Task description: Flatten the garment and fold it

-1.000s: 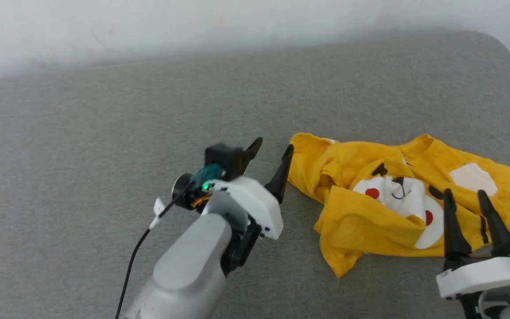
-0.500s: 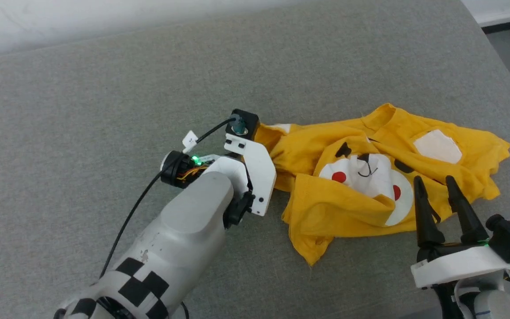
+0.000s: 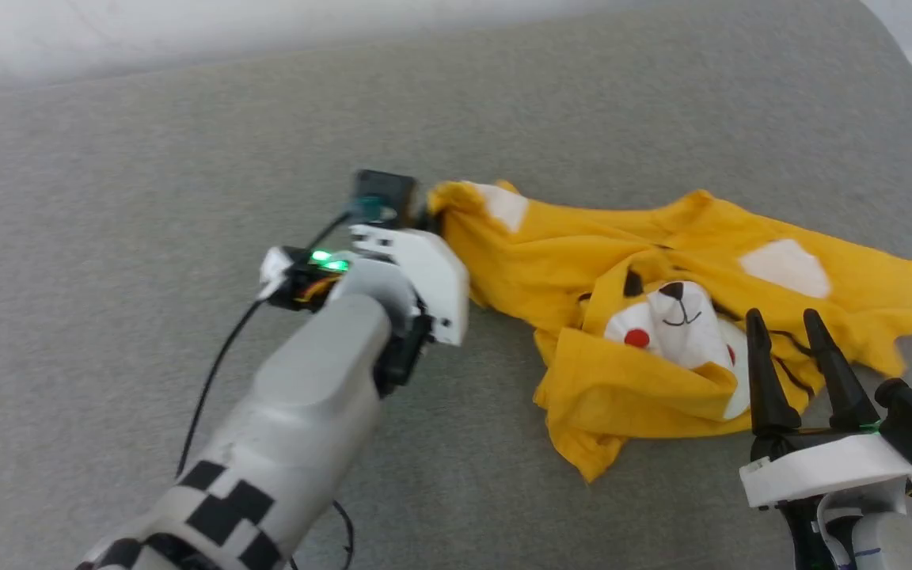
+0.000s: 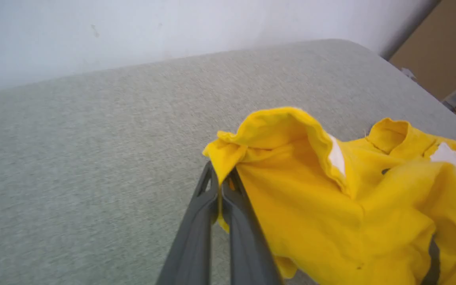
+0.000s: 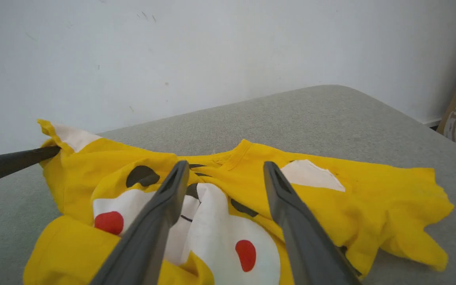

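left gripper (image 4: 220, 180) closed, garment (image 4: 311, 198) corner pinched

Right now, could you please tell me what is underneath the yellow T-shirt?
The grey fabric surface shows all round the T-shirt; what lies beneath its crumpled folds is covered. The left gripper pinches one corner.

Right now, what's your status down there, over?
Left gripper shut on T-shirt edge. Right gripper open, holding nothing. T-shirt crumpled, unfolded. Nothing blocking.

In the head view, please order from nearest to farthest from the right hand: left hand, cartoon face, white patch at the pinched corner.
1. Cartoon face, just left of the right hand.
2. White patch, far left corner of the garment.
3. Left hand, beyond that corner, shut on it.
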Controlling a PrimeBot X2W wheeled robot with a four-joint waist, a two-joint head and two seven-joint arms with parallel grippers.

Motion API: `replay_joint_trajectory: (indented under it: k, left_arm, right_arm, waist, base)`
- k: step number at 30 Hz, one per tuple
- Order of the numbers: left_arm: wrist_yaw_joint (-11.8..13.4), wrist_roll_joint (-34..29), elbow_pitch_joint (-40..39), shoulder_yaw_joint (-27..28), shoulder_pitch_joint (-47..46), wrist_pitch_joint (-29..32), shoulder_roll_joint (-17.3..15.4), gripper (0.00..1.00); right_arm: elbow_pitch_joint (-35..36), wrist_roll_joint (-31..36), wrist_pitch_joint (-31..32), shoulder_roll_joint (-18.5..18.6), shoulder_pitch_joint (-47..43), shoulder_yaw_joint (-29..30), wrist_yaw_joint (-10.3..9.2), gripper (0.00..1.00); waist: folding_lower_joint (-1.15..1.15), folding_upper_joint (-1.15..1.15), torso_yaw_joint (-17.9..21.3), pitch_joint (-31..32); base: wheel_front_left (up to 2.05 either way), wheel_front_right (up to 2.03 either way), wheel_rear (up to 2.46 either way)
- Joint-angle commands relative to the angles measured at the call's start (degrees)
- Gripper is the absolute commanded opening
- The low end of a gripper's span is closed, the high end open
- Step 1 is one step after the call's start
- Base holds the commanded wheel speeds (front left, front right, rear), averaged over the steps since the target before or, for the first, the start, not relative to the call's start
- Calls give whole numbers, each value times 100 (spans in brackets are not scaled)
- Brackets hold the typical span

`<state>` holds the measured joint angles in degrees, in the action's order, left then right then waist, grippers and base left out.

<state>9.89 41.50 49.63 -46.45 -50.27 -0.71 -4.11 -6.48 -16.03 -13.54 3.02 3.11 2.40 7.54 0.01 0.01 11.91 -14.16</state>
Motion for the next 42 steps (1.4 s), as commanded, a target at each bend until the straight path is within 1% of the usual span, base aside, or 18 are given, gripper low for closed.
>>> replay_joint_trajectory:
  k: [1, 4, 8, 11, 12, 15, 18, 19, 20, 21, 24, 28, 30, 31, 32, 34, 38, 42]
  left_arm:
    - [97, 96, -72, 190, 143, -333, -172, 0]
    - [191, 240, -234, 493, 332, -776, -445, 0]
    - [350, 418, -464, 815, 702, -996, -918, 0]
    - [519, 573, -669, 1020, 1108, -1002, -1262, 0]
    - [519, 573, -669, 1020, 1108, -1002, -1262, 0]
    - [661, 720, -866, 1149, 1618, -924, -1569, 0]
    - [713, 890, -1126, 1175, 2159, -750, -1707, 0]
    - [696, 952, -1216, 1174, 2326, -693, -1729, 31]
    - [676, 988, -1315, 1153, 2476, -656, -1748, 89]
    - [694, 1050, -1407, 1174, 2620, -641, -1750, 100]
    - [742, 1172, -1677, 1275, 2985, -774, -1793, 100]
    - [858, 1172, -2176, 1600, 3309, -1290, -1765, 100]
    - [916, 949, -2565, 1812, 3437, -1404, -1749, 100]
    - [962, 745, -2843, 2030, 3481, -1419, -1725, 100]
    - [997, 442, -3169, 2282, 3542, -1423, -1683, 100]
    - [1012, -143, -3763, 2771, 3765, -1425, -1478, 100]
    - [781, -1147, -4546, 3414, 4214, -1427, -966, 100]
    - [394, -1743, -4781, 3813, 4443, -1428, -491, 100]
  right_arm:
    - [21, 57, 28, -14, -23, 30, -5, 100]
    - [76, 87, 85, -14, -67, 62, -5, 100]
    - [139, 90, 169, -14, -123, 54, -5, 100]
    - [162, 80, 220, -14, -168, 51, -5, 100]
    - [162, 80, 220, -14, -168, 51, -5, 100]
    - [165, 58, 269, -14, -216, 55, -5, 100]
    - [152, 58, 341, -14, -262, 63, -5, 100]
    - [152, 55, 363, -14, -276, 68, -5, 100]
    - [152, 55, 391, -14, -288, 71, -5, 100]
    - [154, 59, 416, -14, -301, 79, -5, 100]
    - [169, 77, 492, -14, -338, 89, -5, 100]
    - [204, 128, 736, -14, -356, -29, -5, 100]
    - [259, 153, 860, -14, -327, -131, -5, 100]
    - [288, 170, 932, -14, -303, -190, -5, 100]
    - [322, 190, 1000, -14, -270, -254, -5, 100]
    - [363, 199, 1178, -14, -183, -395, -5, 100]
    - [340, 304, 1750, -14, 47, -727, -5, 100]
    - [230, 327, 2316, -14, 320, -836, -5, 100]
  waist:
    - [-1, -1, -357, 275]
    - [-1, -1, -572, 398]
    - [-1, -1, -791, 518]
    - [-1, -1, -898, 574]
    - [-1, -1, -898, 574]
    - [-1, -1, -971, 610]
    - [-1, -1, -1031, 640]
    - [-1, -1, -1051, 648]
    - [-1, -1, -1071, 656]
    - [-1, -1, -1094, 664]
    - [-1, -1, -1163, 693]
    - [-1, -1, -1269, 737]
    - [-1, -1, -1326, 747]
    - [-1, -1, -1364, 746]
    - [-1, -1, -1399, 742]
    - [-1, -1, -1460, 735]
    - [-1, -1, -1557, 729]
    - [-1, -1, -1653, 711]
  base:
    - [0, 0, 0]
    - [0, 0, 0]
    - [0, 0, 0]
    - [0, 0, 0]
    - [0, 0, 0]
    - [0, 0, 0]
    - [0, 0, 0]
    - [0, 0, 0]
    - [0, 0, 0]
    - [0, 0, 0]
    - [0, 0, 0]
    - [0, 0, 0]
    - [0, 0, 0]
    - [0, 0, 0]
    - [0, 0, 0]
    - [0, 0, 0]
    - [0, 0, 0]
    - [0, 0, 0]
